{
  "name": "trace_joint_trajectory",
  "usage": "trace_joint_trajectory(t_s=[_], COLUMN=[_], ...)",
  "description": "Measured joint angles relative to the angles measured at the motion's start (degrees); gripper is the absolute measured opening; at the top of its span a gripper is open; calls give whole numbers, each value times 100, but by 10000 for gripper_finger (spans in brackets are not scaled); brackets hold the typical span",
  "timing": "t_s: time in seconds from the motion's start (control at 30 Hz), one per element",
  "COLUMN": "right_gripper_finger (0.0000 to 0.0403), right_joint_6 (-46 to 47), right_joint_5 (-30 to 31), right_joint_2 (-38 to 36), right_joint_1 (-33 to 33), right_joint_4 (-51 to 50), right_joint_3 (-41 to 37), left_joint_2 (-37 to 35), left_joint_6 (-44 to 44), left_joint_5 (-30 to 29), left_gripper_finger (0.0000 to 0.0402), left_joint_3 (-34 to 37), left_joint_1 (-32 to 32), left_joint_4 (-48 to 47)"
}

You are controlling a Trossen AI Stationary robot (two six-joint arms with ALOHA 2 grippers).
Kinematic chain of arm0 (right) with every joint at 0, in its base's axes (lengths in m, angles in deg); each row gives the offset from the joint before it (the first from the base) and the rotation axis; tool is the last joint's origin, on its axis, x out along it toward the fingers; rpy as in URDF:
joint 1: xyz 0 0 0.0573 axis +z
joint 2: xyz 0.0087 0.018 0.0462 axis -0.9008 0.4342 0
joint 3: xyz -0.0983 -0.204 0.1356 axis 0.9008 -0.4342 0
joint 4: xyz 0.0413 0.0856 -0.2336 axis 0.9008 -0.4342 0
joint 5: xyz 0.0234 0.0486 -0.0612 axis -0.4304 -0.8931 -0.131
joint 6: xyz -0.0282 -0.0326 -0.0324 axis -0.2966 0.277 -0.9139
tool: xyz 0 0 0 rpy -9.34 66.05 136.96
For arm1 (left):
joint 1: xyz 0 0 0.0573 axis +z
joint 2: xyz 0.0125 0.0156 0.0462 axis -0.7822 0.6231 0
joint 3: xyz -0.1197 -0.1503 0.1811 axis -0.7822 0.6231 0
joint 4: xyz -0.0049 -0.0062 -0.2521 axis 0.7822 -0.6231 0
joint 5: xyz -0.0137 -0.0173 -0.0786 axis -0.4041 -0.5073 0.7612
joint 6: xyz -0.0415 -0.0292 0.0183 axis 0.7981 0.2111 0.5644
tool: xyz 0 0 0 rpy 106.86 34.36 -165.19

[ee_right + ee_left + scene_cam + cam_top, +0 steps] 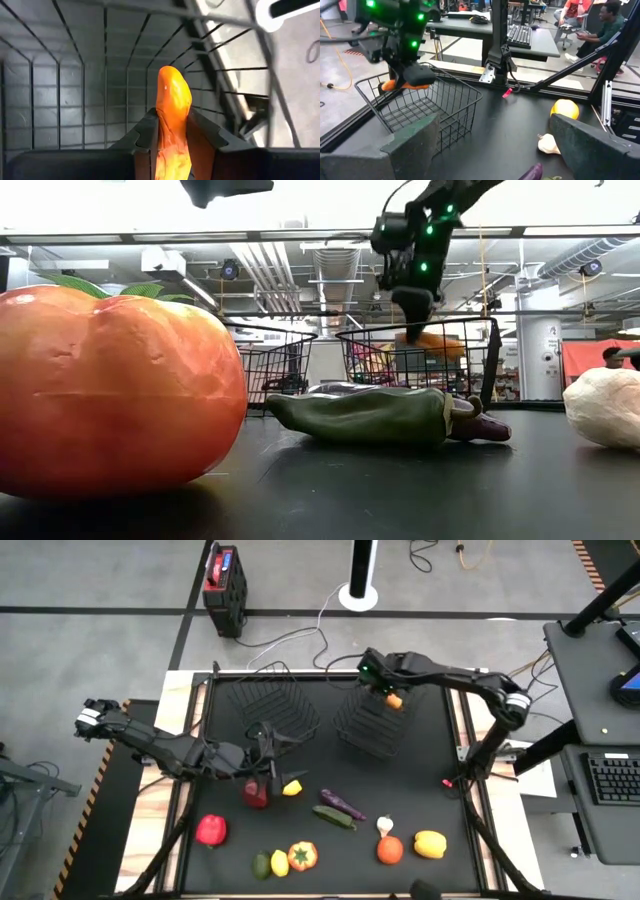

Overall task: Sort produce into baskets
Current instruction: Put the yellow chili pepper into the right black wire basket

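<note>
My right gripper (385, 690) is shut on an orange carrot (395, 699) over the right black wire basket (370, 722). In the low view the carrot (432, 342) is at about the level of the basket's rim (420, 330). My left gripper (264, 748) is open and empty, with nothing between its fingers in the left wrist view (495, 120). It hovers in front of the left basket (272, 700), just beyond a dark red fruit (256, 793) and a yellow lemon (291, 787) that lie on the black table. My right gripper pinches the carrot between its two fingers (145, 130), on its two long sides (172, 125). The fingers point down and the carrot lies level across them, its rounded end (173, 82) sticking out to the side. The carrot is lifted clear and touches no wire that I can see.
More produce lies on the table's near half: a red pepper (211, 829), a green piece (261, 865), a yellow piece (279, 862), an orange pepper (302, 856), an eggplant (342, 804), a long green chili pepper, garlic (385, 826), a tomato (389, 850) and a yellow pepper (430, 843). People sit beyond the table (600, 20).
</note>
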Motion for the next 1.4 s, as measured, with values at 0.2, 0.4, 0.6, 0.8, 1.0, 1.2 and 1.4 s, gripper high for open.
trace_joint_trajectory(t_s=[0.2, 0.4, 0.6, 0.8, 1.0, 1.2, 1.4], right_gripper_finger=[70, 70, 70, 70, 73, 105, 134], right_joint_6=[-231, -324, -328, -346, -346, -239, -239], right_joint_5=[-108, -109, -109, -109, -109, -109, -109], right_joint_2=[348, 590, 778, 867, 867, 867, 865], right_joint_1=[-103, -173, -209, -209, -205, -205, -205], right_joint_4=[-106, -138, -125, -115, -93, 33, 34], right_joint_3=[-8, -11, -32, -34, -34, -34, -34], left_joint_2=[0, -2, -2, -2, -2, -2, -2], left_joint_6=[82, 103, 103, 103, 101, 101, 101], left_joint_5=[0, 0, 0, -28, -46, -48, -48], left_gripper_finger=[362, 362, 362, 362, 362, 362, 362], left_joint_3=[0, 0, 0, 0, 0, 0, 0], left_joint_1=[0, 0, 0, 0, 0, 0, 0], left_joint_4=[-78, -101, -122, -154, -195, -240, -241])
